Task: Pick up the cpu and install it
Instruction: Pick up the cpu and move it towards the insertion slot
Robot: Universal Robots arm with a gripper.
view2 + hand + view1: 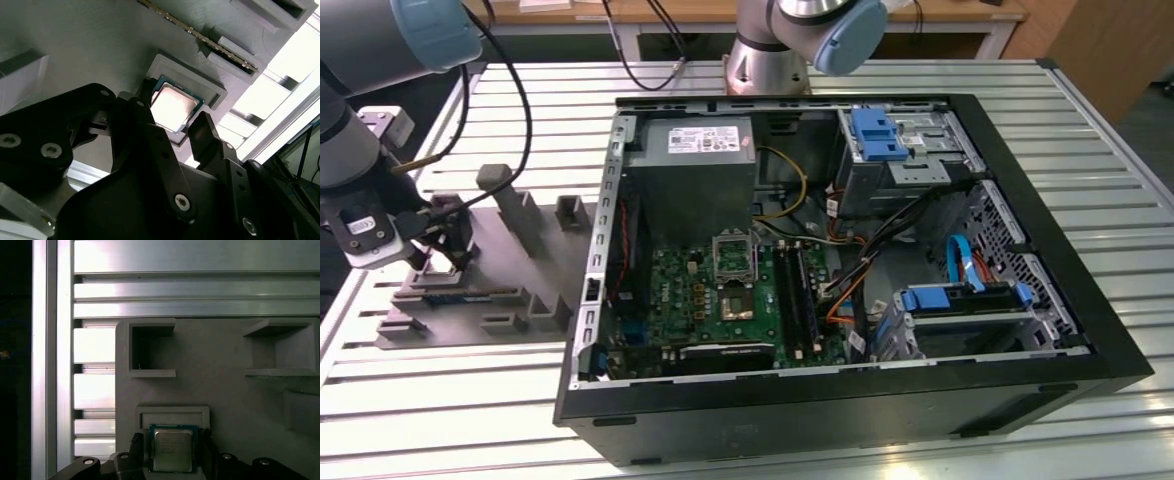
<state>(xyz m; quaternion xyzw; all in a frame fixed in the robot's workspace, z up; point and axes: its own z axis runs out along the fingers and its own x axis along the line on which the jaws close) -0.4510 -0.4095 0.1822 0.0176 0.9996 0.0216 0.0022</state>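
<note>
One cpu [172, 450] flat, silvery face up

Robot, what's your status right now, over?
Hand open, straddling the cpu. It sits in grey holder, not lifted. Nothing in the way.

On the left of the scene, the exterior view's edge cuts off the arm [350, 140], and the gripper [450, 258] hides the part of the grey tray [507, 295] beneath it. In the second wrist view, the gripper's black body covers one corner of the cpu [172, 105].
</note>
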